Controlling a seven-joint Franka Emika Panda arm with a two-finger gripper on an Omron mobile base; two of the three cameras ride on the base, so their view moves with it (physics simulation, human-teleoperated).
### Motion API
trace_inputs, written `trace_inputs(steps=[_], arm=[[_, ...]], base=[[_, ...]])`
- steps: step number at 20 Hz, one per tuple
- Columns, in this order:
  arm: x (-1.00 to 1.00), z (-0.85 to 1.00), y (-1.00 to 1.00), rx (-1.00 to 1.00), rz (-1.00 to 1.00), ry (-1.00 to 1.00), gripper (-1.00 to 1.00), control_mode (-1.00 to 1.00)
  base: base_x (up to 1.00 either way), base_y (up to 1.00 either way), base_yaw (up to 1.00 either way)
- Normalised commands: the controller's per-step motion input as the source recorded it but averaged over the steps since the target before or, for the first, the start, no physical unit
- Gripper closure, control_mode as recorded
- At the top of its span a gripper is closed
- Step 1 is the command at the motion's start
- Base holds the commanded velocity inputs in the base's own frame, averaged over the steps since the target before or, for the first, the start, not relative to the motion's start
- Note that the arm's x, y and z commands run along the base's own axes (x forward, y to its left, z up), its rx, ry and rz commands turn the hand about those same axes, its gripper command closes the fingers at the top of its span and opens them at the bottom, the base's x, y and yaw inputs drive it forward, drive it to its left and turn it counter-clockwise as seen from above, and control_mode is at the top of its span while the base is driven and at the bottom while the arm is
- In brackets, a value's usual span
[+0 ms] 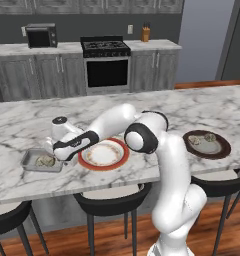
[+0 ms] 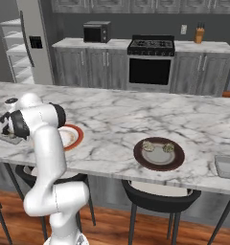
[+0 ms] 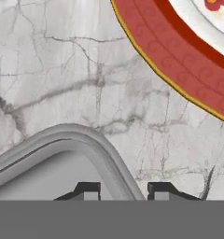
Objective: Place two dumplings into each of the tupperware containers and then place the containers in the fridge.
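I see the long white-and-grey marble counter [image 1: 202,107] running across both base views, with the tall grey fridge [image 2: 36,40] at the far left of the right base view, its door open on pale shelves. Behind the counter stands the black-fronted oven range [image 1: 107,65] among grey cabinets.

On the counter, the round red-rimmed plate [image 1: 104,154] lies just in front of the arm's elbow, and the round dark brown-rimmed plate [image 2: 158,153] sits well apart to the right, carrying two mottled beige-tan dumplings [image 2: 148,145]. Left of the red plate rests one shallow translucent grey tupperware container [image 1: 41,160], with at least one dumpling [image 1: 45,161] lying in it; I cannot tell if there is a second. The other grey container [image 2: 227,166] sits at the counter's right end in the right base view.

The gripper [image 3: 123,191] hangs low at the near container; in the hand view its two dark fingertips [image 3: 88,190] straddle the container's rounded rim, one inside, one outside. The jaws stand narrowly apart, and I cannot tell whether they pinch the rim.
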Motion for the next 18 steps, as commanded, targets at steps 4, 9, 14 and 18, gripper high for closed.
trace_inputs(steps=[4,9,14,18], arm=[[-0.39,0.90,-0.18,0.07,-0.09,-0.18,1.00,-1.00],[-0.59,1.00,-0.38,0.00,-0.02,-0.03,1.00,-1.00],[-0.52,1.00,-0.94,0.00,-0.14,0.26,1.00,-1.00],[-0.46,0.94,-1.00,0.00,-0.28,0.25,1.00,-1.00]], base=[[0.00,0.00,0.00],[0.00,0.00,0.00],[0.00,0.00,0.00],[0.00,0.00,0.00]])
